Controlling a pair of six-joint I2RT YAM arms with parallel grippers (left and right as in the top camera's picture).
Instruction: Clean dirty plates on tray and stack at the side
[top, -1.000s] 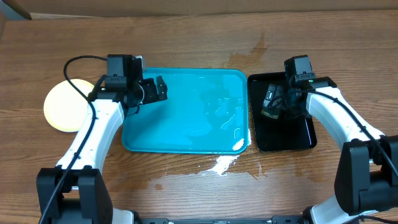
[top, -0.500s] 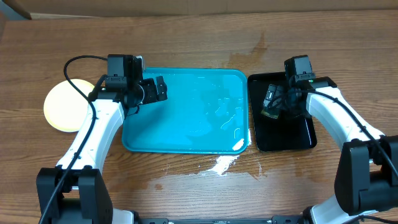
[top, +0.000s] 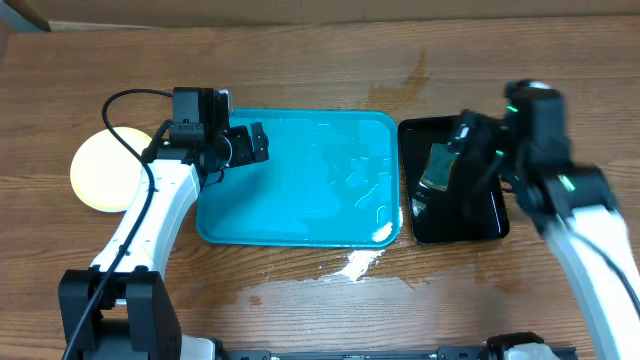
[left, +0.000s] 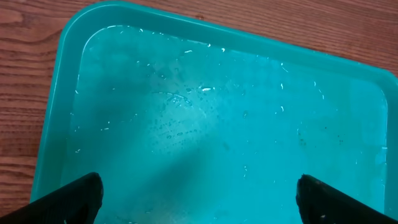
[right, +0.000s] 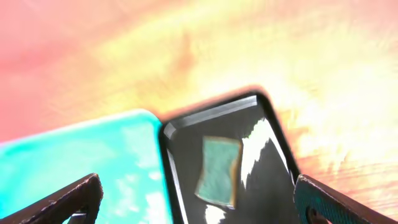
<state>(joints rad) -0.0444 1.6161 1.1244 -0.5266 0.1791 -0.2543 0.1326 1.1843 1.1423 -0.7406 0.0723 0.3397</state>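
Observation:
The turquoise tray (top: 300, 238) lies mid-table, wet, with nothing on it; its bare floor (left: 217, 124) fills the left wrist view, and its corner (right: 81, 162) shows in the right wrist view. A pale yellow plate (top: 100, 170) rests on the table left of the tray, partly behind the left arm; whether others lie under it I cannot tell. My left gripper (top: 255, 145) (left: 199, 199) hovers open over the tray's left end. My right gripper (top: 468, 150) (right: 196, 199) is open and raised above the black tray, blurred by motion.
A glossy black tray (top: 470, 215) (right: 267, 162) sits right of the turquoise one, with a green and yellow sponge (top: 437, 165) (right: 219, 168) lying in it. Spilled water (top: 355, 265) spots the wood by the tray's near edge.
The right arm has risen almost straight up, still over the black tray, and shows blurred. The sponge stays in the black tray. The left arm has not moved.

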